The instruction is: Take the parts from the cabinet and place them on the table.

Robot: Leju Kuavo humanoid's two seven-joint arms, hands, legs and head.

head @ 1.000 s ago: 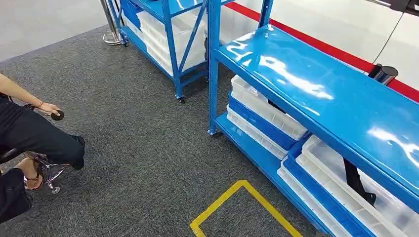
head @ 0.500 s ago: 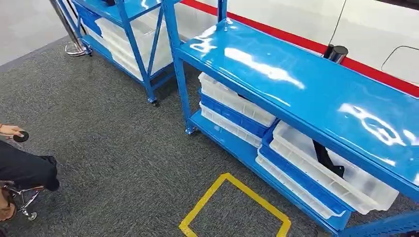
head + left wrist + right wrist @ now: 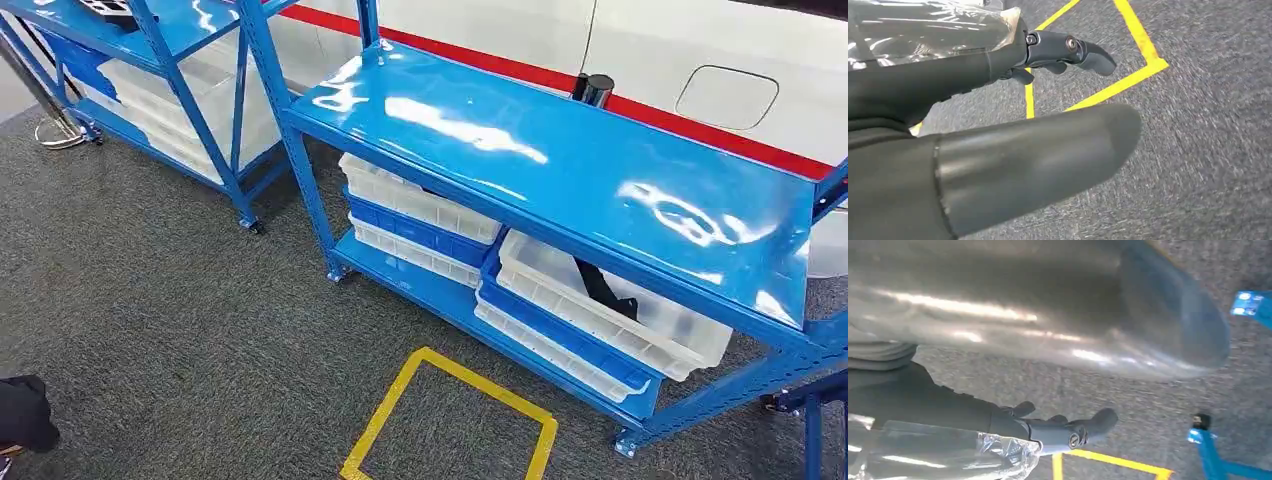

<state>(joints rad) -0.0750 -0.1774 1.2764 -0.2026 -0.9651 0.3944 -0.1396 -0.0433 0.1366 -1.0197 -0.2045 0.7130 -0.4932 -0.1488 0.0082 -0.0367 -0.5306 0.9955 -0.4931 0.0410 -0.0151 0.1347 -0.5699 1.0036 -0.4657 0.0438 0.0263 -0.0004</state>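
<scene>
Glossy blue steel is what you face in the head view: a cabinet [image 3: 560, 170] whose long top shelf runs from the upper left down to the lower right, its surface shining with reflected light. Under that shelf, on the lower shelf, sit stacked trays, translucent white ones [image 3: 610, 310] alternating with blue ones [image 3: 425, 228], all shallow, rectangular and lying with their long sides along the cabinet. In the top white tray of the right-hand stack you can see a dark, elongated part [image 3: 603, 288], its long axis crossing the tray at a slant; its exact shape is too small to tell. A second blue rack [image 3: 150, 60] stands to the left, holding more white bins. The floor is a speckled grey carpet [image 3: 180, 330] with a square of yellow tape [image 3: 455, 425] just in front of the cabinet. A black cylinder [image 3: 592, 88] stands behind the top shelf. The wrist views give you what the head view does not. Your left robot hand [image 3: 998, 130] hangs above the carpet and yellow tape, thick grey thumb extended, darker fingers [image 3: 1083, 50] loosely spread, holding nothing. Your right robot hand [image 3: 1038, 390] is likewise empty with fingers [image 3: 1088, 427] apart, over the carpet near a blue cabinet foot [image 3: 1205, 445].
</scene>
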